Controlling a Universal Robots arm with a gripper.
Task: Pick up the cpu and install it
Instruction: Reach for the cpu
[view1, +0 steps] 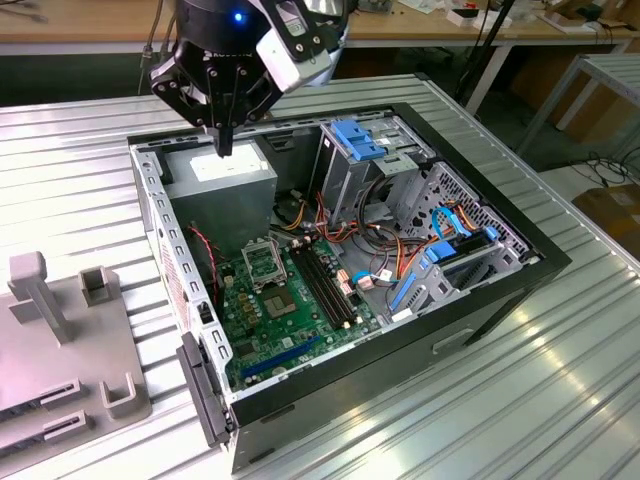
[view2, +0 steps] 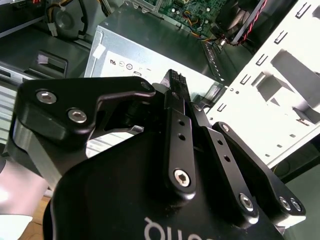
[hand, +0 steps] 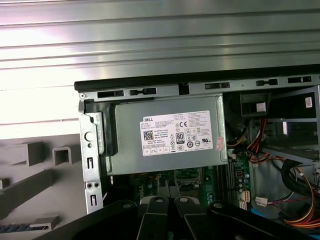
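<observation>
Black multi-link gripper (view1: 225, 148) hangs over the far corner of the open black desktop PC case (view1: 400, 372), tip pointing down at the grey sheet-metal power supply box with a white label (view1: 225, 188), above it and not touching. In the second wrist view the two black fingers (view2: 175, 125) lie pressed together, tip (view2: 176, 80) closed with nothing visible between the pads. The first wrist view looks straight onto the power supply label (hand: 175, 132), with the case's edge beyond it. The cpu, a small flat silver-grey square chip (view1: 283, 303), appears to lie flat on the green motherboard (view1: 250, 335), though it is small in the exterior view, so that is a best read. It sits just beside the hollow silver socket frame (view1: 262, 262), on the side away from the power supply, and next to the long black memory slots (view1: 325, 285). The cpu is well apart from the gripper. Blue plastic drive bracket (view1: 358, 140) sits at the far side of the case. The case rests on a ribbed metal table (view1: 560, 390). Grey moulded fixture with upright posts (view1: 60, 330) stands on the table at the exterior view's left.
</observation>
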